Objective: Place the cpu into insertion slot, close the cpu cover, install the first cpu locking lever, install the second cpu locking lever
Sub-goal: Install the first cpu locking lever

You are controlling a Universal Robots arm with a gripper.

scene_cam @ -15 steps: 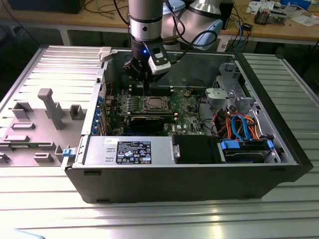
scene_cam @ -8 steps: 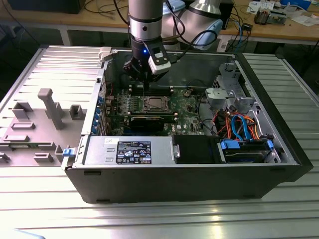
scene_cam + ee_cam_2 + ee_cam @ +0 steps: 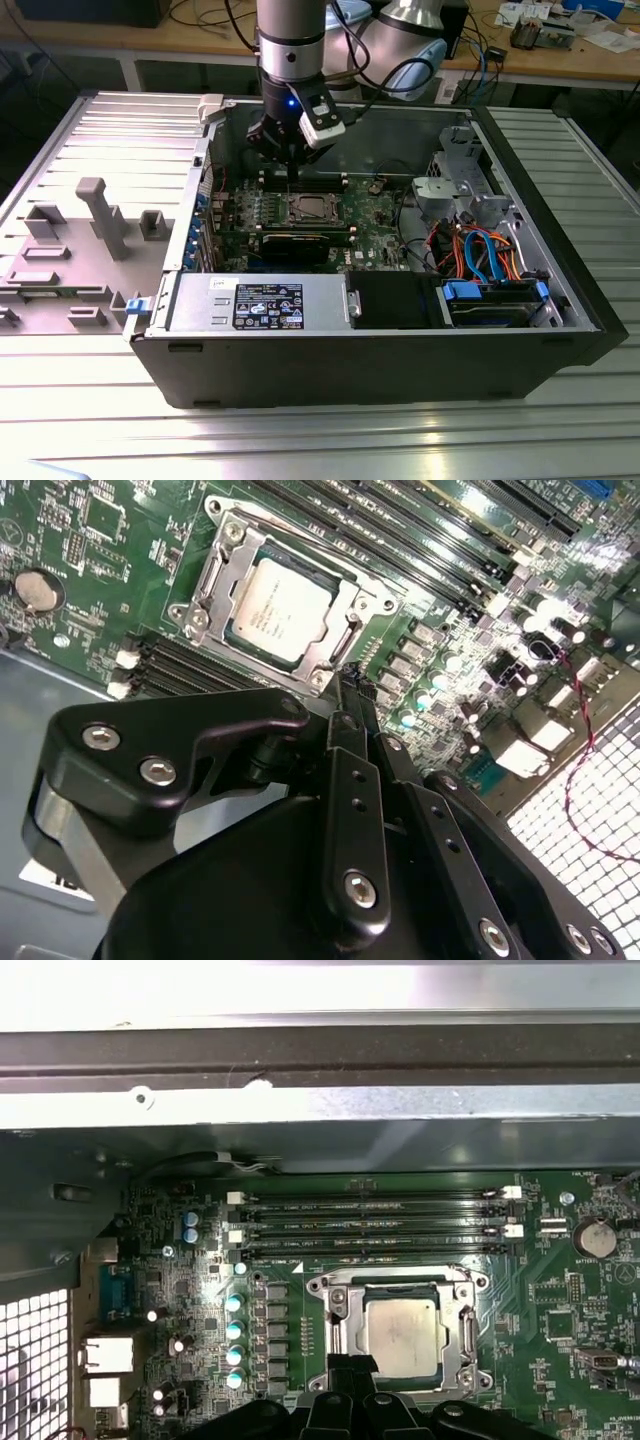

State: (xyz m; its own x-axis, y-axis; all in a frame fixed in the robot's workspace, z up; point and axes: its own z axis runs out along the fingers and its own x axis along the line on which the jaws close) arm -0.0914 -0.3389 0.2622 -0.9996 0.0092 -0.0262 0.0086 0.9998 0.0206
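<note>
silver-grey cpu (image 3: pixel 400 1332), green board (image 3: pixel 570 1330), black tool (image 3: pixel 350 695), silvery cpu cover (image 3: pixel 345 1332)

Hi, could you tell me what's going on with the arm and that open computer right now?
The arm's gripper is down inside the open computer case, right at the edge of the insertion slot on the green motherboard. The cpu already sits in the slot, and the cpu cover lies flat around it, its silver top showing through the window. The fingertips look drawn together near the socket's edge, with nothing visibly carried.
</note>
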